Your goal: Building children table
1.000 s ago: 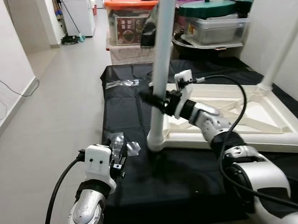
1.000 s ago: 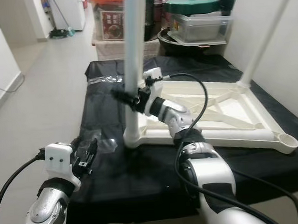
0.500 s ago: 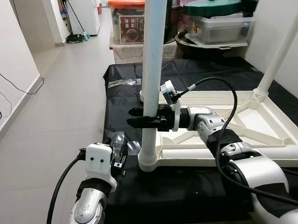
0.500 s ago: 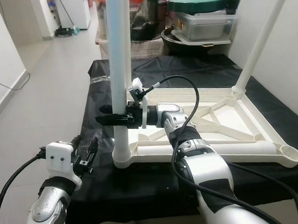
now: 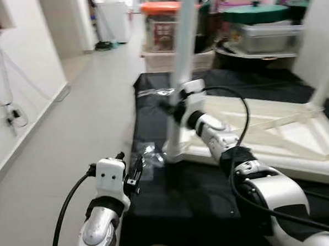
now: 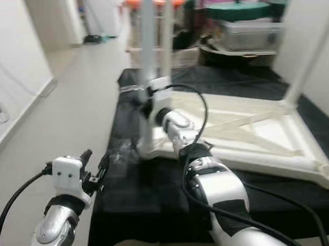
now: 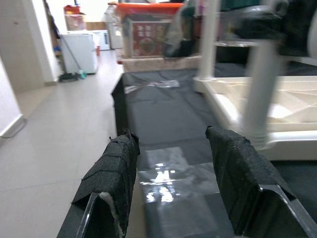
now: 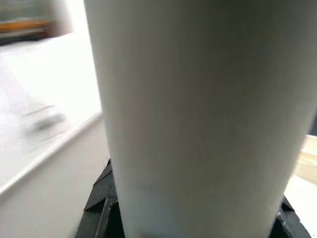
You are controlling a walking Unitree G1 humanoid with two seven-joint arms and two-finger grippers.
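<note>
Setting: a home, hallway or storage corner. Pale tiled floor (image 5: pixel 91 99) with white walls (image 5: pixel 23 59) and a wall socket with trailing cables (image 5: pixel 12 115). Clear plastic storage box with orange lid (image 5: pixel 162 26), grey lidded tub under a green round lid (image 5: pixel 255 13), white appliance (image 7: pixel 84 49) with a mop beside it. Black cloth sheet (image 5: pixel 154 129) spread over a raised table top.

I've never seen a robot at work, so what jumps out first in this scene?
The right gripper clasps a tall white table leg standing upright at a corner of the upturned white tabletop on a black mat. The left gripper hovers open near a clear plastic bag.
</note>
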